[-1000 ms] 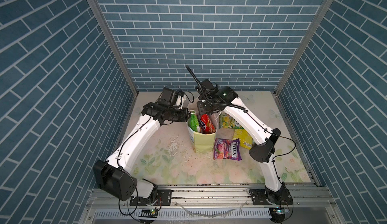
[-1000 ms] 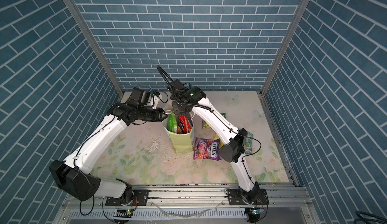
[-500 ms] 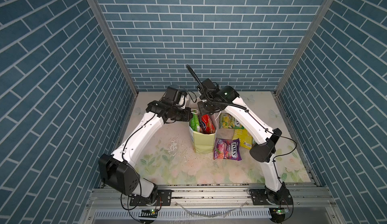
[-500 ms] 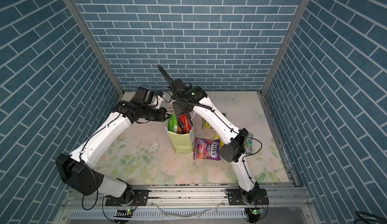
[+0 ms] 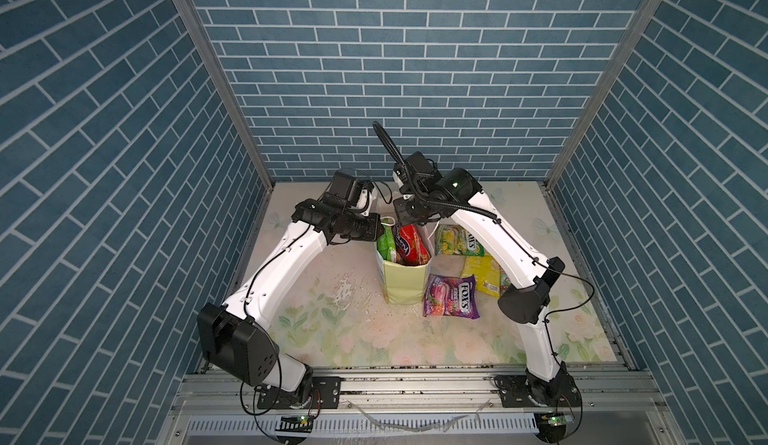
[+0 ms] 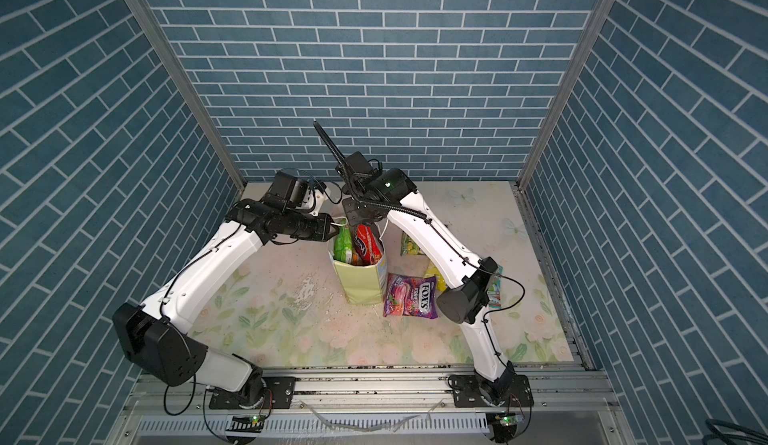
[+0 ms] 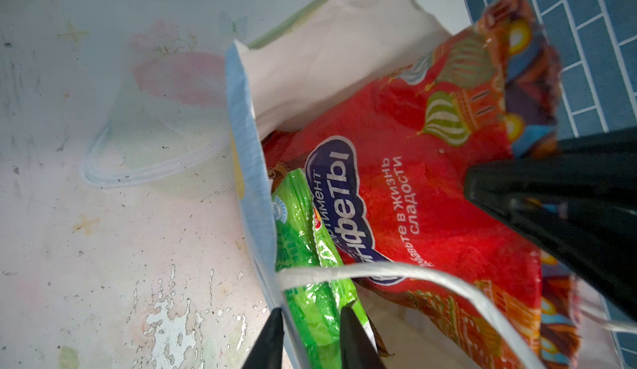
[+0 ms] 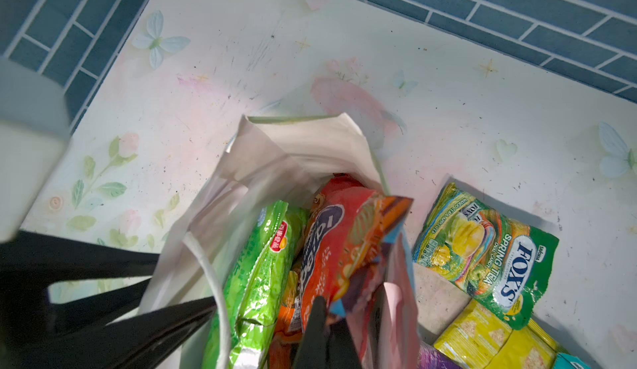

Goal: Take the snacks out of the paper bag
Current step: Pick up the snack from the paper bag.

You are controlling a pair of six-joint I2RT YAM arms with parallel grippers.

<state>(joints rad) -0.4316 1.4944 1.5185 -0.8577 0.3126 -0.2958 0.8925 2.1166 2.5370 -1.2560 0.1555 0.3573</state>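
Scuffed floral surface (image 5: 332, 330), boxed in by blue brick walls (image 5: 407, 68). Left fingers (image 7: 267, 346) pinch the bag (image 5: 405, 283) at its rim; right fingers (image 8: 317, 336) are clenched on the red packet (image 7: 431, 195) inside.

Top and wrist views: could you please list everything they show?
paper bag: one, pale green, upright, centre
red packet: one, red, in bag
green packet: one, green, in bag
purple packet: one, purple, table beside bag
tea packet: one, green, beside bag
yellow packet: one, yellow, beside purple packet
teal packet: one, teal, beside yellow packet
table: one, pale floral, beneath everything
left gripper: one, black, astride bag rim
right gripper: one, black, shut on red packet
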